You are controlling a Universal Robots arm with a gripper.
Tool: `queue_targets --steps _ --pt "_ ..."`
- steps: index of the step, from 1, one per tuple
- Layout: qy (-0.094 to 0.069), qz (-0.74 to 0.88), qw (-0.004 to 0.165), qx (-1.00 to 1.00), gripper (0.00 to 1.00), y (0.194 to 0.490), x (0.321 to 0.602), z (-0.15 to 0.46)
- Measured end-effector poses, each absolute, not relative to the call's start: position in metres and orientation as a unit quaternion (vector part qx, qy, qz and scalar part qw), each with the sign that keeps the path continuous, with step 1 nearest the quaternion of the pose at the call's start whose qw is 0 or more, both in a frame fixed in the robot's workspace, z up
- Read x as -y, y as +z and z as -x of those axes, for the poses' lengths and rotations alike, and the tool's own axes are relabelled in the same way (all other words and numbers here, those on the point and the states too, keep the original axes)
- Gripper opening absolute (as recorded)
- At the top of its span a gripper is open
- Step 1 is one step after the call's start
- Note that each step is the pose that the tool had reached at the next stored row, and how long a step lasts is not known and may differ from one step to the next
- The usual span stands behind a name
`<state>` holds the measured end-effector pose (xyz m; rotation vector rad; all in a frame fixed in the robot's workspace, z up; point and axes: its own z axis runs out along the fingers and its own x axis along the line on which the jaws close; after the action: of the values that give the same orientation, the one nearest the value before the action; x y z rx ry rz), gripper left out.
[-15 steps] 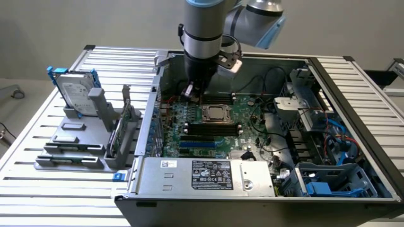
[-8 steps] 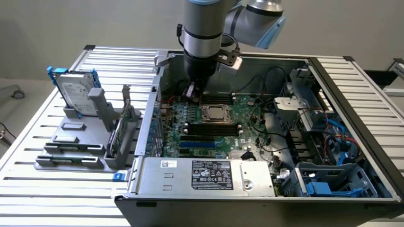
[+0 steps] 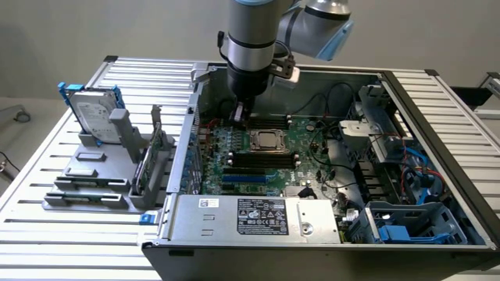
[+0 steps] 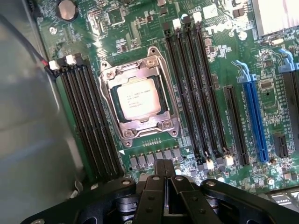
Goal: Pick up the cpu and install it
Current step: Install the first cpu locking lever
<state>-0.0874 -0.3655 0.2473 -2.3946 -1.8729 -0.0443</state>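
Fingers [image 4: 164, 179] were pressed together, empty, above the motherboard [image 4: 224, 60]; the cpu [image 4: 138, 98] sat in its socket [image 4: 140, 101] between memory slots.

Cpu [image 4: 137, 98]: dull silvery metal top, smooth, faint print; sits in a bright metal frame [image 4: 140, 128] with a slight sheen. Circuit board [image 4: 219, 60]: glossy green, catches glare. Memory slots [image 4: 88, 126]: black plastic, matt. Long slot [image 4: 254, 116]: blue plastic, shiny. Gripper [image 4: 163, 186]: black, semi-matt, metal screw heads. Case [image 3: 258, 243]: grey sheet metal, paper label. Table [image 3: 47, 187]: ribbed, brushed aluminium look. Hard drive [image 3: 93, 117]: silver metal, blue plastic rails.
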Motion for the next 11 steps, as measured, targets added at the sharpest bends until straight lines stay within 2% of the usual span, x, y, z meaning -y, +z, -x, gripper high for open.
queue_targets --steps 11 --pt "-0.017 0.732 0.043 0.679 0.11 0.2473 0.3656 0.0873"
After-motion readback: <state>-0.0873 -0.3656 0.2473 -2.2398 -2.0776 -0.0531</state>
